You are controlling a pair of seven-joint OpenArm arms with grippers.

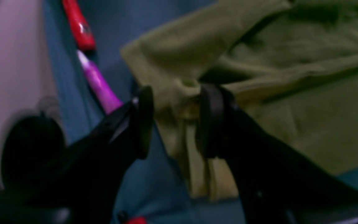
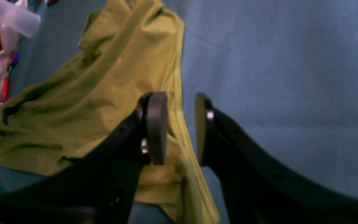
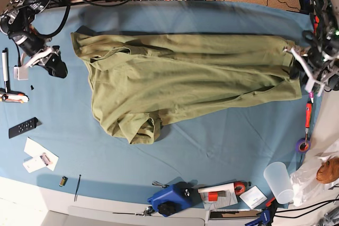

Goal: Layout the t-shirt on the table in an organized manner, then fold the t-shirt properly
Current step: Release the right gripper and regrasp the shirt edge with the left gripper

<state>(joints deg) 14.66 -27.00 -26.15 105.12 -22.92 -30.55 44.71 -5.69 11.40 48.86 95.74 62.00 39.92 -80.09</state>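
Spread lengthwise across the middle of the bench (image 3: 212,146): the t-shirt (image 3: 185,78), olive green and mostly flat, with long creases along its body. Rumpled and folded over itself at the near corner on the base view's left. Broad and layered at the end on that view's right, close to the bench edge.

At that layered end, the left tool (image 1: 174,121), jaws set fairly wide, held above the fabric. Both pads well clear of the cloth; no firm pinch visible, though the wrist view is blurred.

Off the shirt's opposite end, the right tool (image 2: 180,127), over bare blue cloth, jaws moderately apart and gripping nothing. Shirt hem visible past its pads in the wrist view.

Further out: a black remote (image 3: 23,127) near the left edge, a clear plastic cup (image 3: 279,181) and a blue device (image 3: 169,199) along the near edge, and a red-handled implement (image 3: 308,115) near the right edge.
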